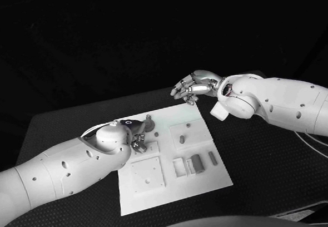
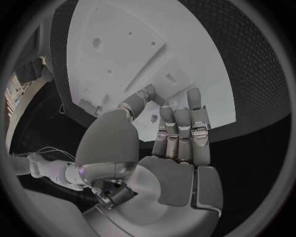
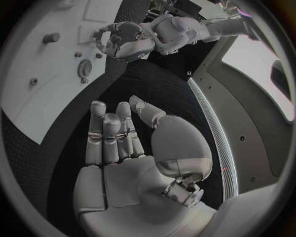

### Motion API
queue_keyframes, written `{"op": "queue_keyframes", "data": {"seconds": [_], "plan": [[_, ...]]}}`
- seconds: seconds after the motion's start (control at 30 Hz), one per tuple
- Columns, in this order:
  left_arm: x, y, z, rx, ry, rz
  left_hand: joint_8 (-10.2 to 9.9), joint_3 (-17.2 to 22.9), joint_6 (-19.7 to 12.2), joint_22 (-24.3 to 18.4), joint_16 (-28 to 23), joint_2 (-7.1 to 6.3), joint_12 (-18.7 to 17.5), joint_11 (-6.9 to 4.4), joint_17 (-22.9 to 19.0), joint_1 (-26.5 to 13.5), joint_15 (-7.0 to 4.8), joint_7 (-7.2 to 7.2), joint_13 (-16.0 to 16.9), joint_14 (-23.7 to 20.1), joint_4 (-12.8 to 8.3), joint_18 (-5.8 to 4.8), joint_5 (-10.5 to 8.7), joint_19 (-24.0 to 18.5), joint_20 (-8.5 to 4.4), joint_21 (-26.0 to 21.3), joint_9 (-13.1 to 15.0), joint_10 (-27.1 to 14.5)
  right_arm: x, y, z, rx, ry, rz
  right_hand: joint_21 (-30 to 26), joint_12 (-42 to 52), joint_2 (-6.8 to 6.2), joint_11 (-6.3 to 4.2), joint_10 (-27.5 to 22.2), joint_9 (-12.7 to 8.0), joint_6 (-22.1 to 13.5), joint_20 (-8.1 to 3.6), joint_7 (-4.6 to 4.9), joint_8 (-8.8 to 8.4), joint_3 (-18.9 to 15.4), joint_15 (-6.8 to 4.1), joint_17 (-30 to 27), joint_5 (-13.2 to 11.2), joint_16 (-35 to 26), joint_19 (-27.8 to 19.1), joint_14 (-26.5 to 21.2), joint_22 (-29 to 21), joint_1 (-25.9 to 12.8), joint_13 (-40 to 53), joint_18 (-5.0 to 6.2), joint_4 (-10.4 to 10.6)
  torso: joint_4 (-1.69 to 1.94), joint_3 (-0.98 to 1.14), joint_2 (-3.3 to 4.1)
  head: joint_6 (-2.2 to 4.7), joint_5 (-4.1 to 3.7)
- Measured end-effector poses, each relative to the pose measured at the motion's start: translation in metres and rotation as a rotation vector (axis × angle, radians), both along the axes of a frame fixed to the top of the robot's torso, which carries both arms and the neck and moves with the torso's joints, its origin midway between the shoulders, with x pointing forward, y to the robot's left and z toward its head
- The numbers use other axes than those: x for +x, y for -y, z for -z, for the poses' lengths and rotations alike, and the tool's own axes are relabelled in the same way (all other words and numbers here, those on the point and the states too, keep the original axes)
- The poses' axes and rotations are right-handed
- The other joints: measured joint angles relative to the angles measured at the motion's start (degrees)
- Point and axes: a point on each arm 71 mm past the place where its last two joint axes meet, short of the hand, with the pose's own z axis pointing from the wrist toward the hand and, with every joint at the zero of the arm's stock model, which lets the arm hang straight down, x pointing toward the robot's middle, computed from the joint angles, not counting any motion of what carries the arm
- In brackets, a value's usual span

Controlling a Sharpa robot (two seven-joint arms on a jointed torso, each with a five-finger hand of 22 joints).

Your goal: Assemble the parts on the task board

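The left hand (image 1: 137, 138) hovers low over the task board's (image 1: 209, 183) left edge, fingers closed on a part, likely lining it up. The right hand (image 1: 194, 85), unladen, waits beyond its far right corner. Parts (image 1: 194, 163) lie mid-board on the surface (image 1: 284, 171).

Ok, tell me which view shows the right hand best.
The right wrist view: the right hand is seen close up, palm bare, fingers partly curled, holding nothing. The head view shows it small, past the task board's far corner. The left wrist view gives no clear sight of it.
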Motion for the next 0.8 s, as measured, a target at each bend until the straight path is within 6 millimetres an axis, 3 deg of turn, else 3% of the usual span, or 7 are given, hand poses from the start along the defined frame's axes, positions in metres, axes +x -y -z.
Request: {"op": "queue_keyframes", "data": {"seconds": [0.63,0.8], "plan": [[-0.0025,-0.0057,-0.0018,-0.006,0.009,-0.001,-0.2,-0.1,0.0,-0.1,-0.2,0.03,-0.3,0.00,0.0,0.3,-0.10,0.01,0.0,-0.1,-0.1,0.00,-0.01,0.0,0.00,0.0,0.1,0.0,-0.0002,0.0001,0.0005,0.000,-0.001,0.000,0.0,0.0,0.08,0.00,0.0,0.0,0.1,0.20,0.09,0.00,0.0,0.08,0.0,0.0,0.0,0.2,-0.1,0.0,-0.4,0.0,-0.22,0.0,0.07,-0.03,-0.02,0.03,-0.05],[-0.0021,-0.0059,-0.0016,-0.005,0.008,-0.002,-0.6,-0.1,-0.6,-0.2,-0.3,0.02,-0.3,0.22,0.0,0.3,-0.02,0.60,0.1,-0.2,-0.1,0.00,-0.01,-0.2,0.21,0.0,0.1,-0.2,-0.0002,0.0001,0.0005,0.000,-0.002,0.000,0.0,0.0,0.01,0.00,0.0,0.0,0.2,0.21,0.08,0.00,0.0,0.08,0.0,0.0,0.0,0.2,-0.1,0.0,-0.5,0.0,-0.23,0.0,0.07,-0.03,-0.02,0.03,0.04]]}}
